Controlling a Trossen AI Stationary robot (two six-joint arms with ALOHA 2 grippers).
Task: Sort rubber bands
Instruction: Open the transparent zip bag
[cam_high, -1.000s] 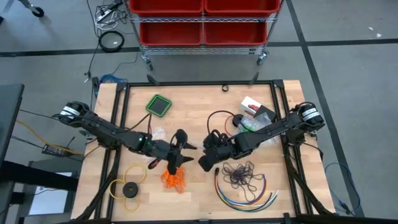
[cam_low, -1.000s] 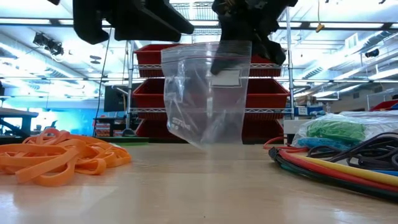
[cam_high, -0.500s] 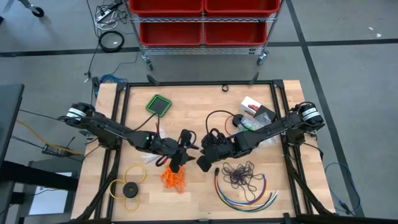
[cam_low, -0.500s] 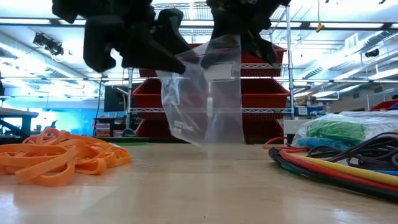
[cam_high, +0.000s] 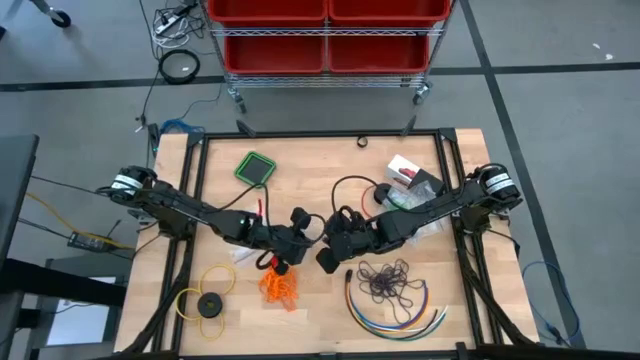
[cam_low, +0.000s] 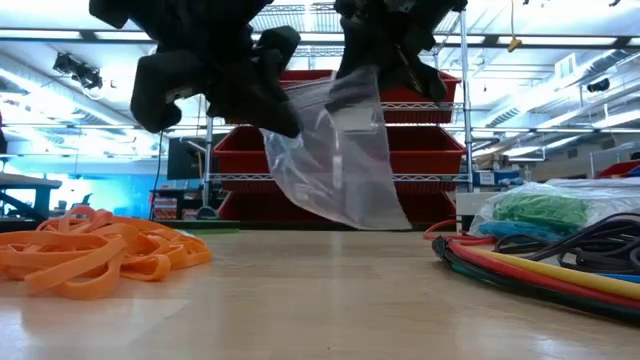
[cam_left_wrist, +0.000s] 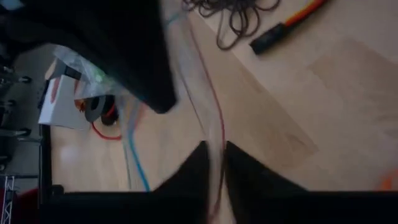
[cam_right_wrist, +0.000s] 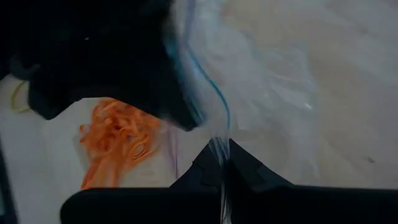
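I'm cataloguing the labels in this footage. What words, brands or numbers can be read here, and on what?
None can be read.
The clear plastic bag, held above the table by the left gripper and the right gripper, shows no legible print.
The white and red packet at the table's far right has markings too small to read.
The red bins show no text.

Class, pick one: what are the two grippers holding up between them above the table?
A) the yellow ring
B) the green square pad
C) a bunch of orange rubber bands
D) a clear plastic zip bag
D: the left gripper and right gripper each pinch an edge of the clear plastic zip bag, which hangs above the table.
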